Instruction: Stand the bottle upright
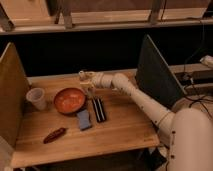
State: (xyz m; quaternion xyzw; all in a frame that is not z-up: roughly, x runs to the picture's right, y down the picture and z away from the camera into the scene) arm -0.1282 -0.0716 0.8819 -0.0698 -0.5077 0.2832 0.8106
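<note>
Seemingly tool at bottle behind orange bowl; grip state unclear; cup nearby.

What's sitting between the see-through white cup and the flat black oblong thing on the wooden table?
In the camera view, the round orange bowl sits between them. The robot's gripper is just beyond the bowl, over the wooden table's far side.
</note>
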